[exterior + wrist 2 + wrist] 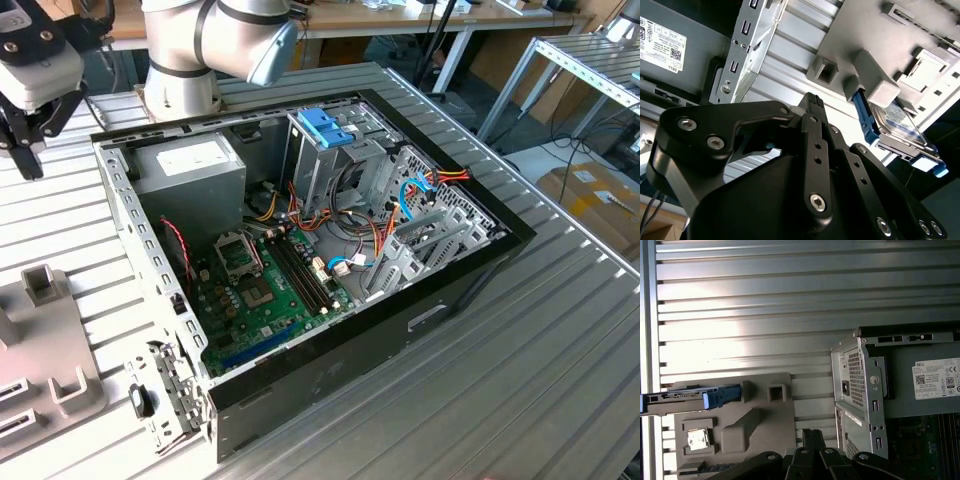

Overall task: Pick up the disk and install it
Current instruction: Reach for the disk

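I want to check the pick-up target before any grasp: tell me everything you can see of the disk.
The disk is a flat rectangular drive, grey metal with a pale label on its broad face, framed by light-blue plastic rails. It stands on edge in the pale grey holder on the ribbed table, beside the open computer case. In the first wrist view it shows edge-on. The holder touches it; the gripper is apart from it.

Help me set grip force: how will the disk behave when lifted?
The disk looks rigid and probably heavy for its size, given its metal body. Its light-blue rails may flex. Standing on edge in the grey fixture, it could tip.
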Action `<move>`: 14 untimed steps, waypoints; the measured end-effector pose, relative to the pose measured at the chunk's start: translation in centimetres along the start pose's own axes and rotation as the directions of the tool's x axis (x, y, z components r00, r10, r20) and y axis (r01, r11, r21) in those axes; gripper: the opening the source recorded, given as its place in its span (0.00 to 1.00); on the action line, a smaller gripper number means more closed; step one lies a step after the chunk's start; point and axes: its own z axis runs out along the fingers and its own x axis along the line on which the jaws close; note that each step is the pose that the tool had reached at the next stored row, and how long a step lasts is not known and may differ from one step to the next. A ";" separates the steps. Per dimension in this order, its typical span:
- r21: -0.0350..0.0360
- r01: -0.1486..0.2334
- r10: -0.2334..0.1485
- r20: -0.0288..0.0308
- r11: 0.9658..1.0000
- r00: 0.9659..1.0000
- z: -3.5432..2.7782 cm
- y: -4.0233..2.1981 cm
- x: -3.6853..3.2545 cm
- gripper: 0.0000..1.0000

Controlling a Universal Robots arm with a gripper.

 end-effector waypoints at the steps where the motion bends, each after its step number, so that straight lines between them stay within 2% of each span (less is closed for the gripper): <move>1: 0.000 0.000 0.000 0.000 1.000 1.000 0.00 -0.02 0.30 0.11; 14: 0.000 0.000 0.000 0.000 1.000 1.000 0.00 -0.18 2.30 0.11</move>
